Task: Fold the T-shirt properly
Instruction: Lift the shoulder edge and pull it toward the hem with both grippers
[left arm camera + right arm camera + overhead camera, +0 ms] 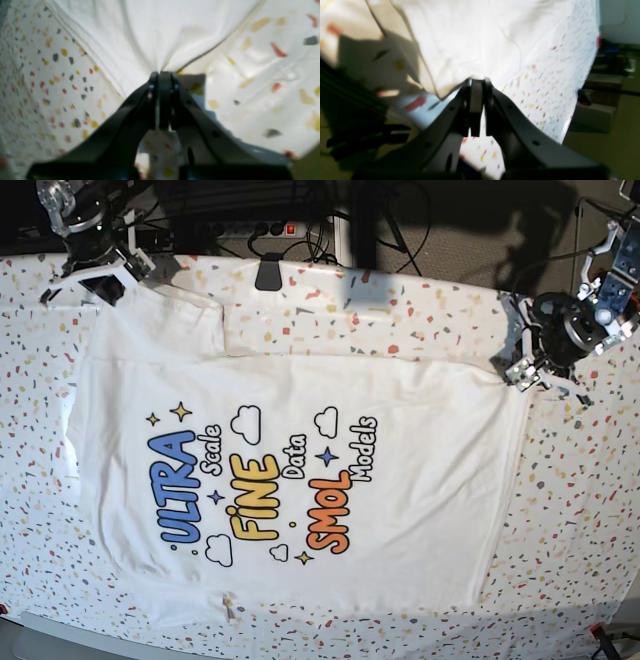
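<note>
**With both pincers clamped on cloth, T-shirt lies print-up on worktop**

While the T-shirt (290,480) lies spread on the speckled worktop (590,510), its printed front faces up, showing "ULTRA Scale FINE Data SMOL Models" in blue, yellow and orange. In the base view the print runs on a slant across the middle of the cloth.

My left pincer (163,75) sits at the right side of the base view, at the shirt's edge there. My left wrist view shows its jaws drawn together on a gathered point of white fabric, with creases fanning away from the grip. The cloth rises to that point, and the worktop's flecked pattern shows on either side of it.

My right pincer (477,81) sits at the far left corner of the base view. My right wrist view shows its jaws likewise closed on a bunched edge of white fabric. The fabric hangs in folds ahead of the tips, and its shadow falls on the worktop to the left.

The two pincers are well apart, one at each end of the shirt's far edge. The near edge lies slightly rumpled close to the worktop's front rim.
</note>
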`<state>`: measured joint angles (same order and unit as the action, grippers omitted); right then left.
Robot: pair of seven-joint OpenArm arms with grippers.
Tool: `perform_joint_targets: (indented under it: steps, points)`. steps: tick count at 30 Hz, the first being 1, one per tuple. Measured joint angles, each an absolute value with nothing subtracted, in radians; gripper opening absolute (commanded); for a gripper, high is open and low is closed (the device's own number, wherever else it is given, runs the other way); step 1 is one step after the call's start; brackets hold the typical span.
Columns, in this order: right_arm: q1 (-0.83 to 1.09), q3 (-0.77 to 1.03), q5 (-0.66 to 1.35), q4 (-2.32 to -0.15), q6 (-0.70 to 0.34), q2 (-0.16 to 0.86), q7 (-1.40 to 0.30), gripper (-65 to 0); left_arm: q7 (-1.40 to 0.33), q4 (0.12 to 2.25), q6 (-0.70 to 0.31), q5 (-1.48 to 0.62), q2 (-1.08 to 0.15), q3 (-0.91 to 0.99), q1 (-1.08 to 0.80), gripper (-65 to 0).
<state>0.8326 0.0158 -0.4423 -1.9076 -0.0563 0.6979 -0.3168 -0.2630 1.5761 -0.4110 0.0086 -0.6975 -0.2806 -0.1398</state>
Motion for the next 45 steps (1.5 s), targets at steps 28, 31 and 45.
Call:
perform_joint_targets:
  steps: [28,31,45]
  points:
    - [1.133,0.110,-0.612,-1.966,0.177,0.540,-0.315,-65.0,-0.227,1.813,-0.410,-0.080,-0.696,0.041,-0.579,-65.0]
    - [1.106,0.141,-0.606,-1.973,0.224,0.540,-0.316,-65.0,-0.219,1.821,-0.387,-0.076,-0.694,0.040,-0.559,-65.0]
    - [0.676,0.170,-0.198,-1.842,0.076,0.535,-0.262,-65.0,-0.220,1.736,-0.299,-0.075,-0.577,0.039,-0.382,-65.0]
